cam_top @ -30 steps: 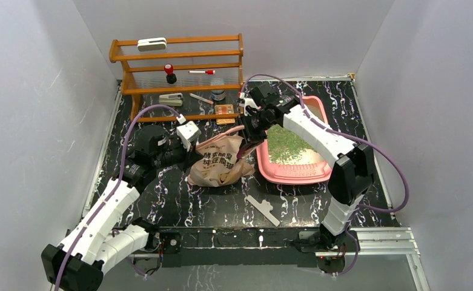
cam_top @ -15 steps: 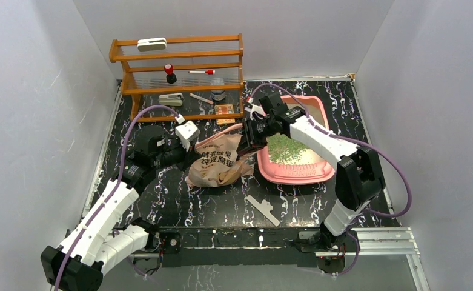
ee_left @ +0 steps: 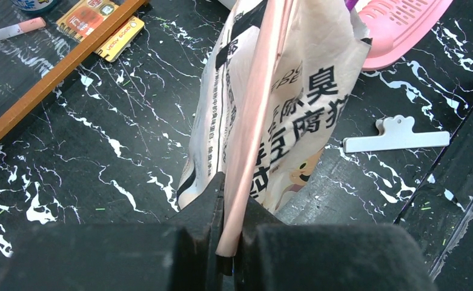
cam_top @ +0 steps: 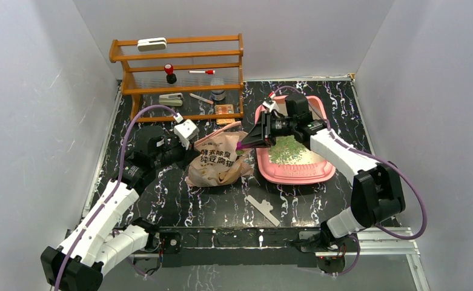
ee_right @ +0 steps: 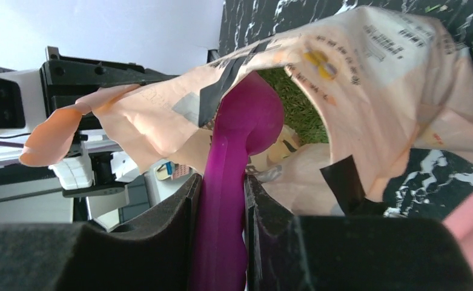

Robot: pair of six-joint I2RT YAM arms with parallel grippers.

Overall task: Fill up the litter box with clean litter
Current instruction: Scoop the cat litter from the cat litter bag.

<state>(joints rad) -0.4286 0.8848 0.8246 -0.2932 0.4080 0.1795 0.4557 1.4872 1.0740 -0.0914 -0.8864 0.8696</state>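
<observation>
Change since a second ago: the right arm has swung outward, its elbow now lower and further right. The right gripper (cam_top: pixel 249 143) has turned and now points left at the mouth of the bag (cam_top: pixel 218 163). The left arm and the bag have not shifted.

Right gripper: clenched on the handle of a purple scoop (ee_right: pixel 237 139), whose bowl sits inside the open bag mouth.

Left gripper (ee_left: pixel 228 242): clamped on the bag's pink top strip, holding that edge up.

Writing: black Chinese characters on the beige bag, "豆腐猫" legible from above. The print on the orange card (cam_top: pixel 224 110) is too small to read.

Task item: the pink litter box lies on the desk (cam_top: pixel 221 200) just right of the bag. The green litter (cam_top: pixel 287 148) covers part of its floor, and the right arm crosses above it.

Surroundings: a wooden rack (cam_top: pixel 179 57) stands at the far left, with the card at its foot. A white clip (cam_top: pixel 263 210) lies near the front edge.
</observation>
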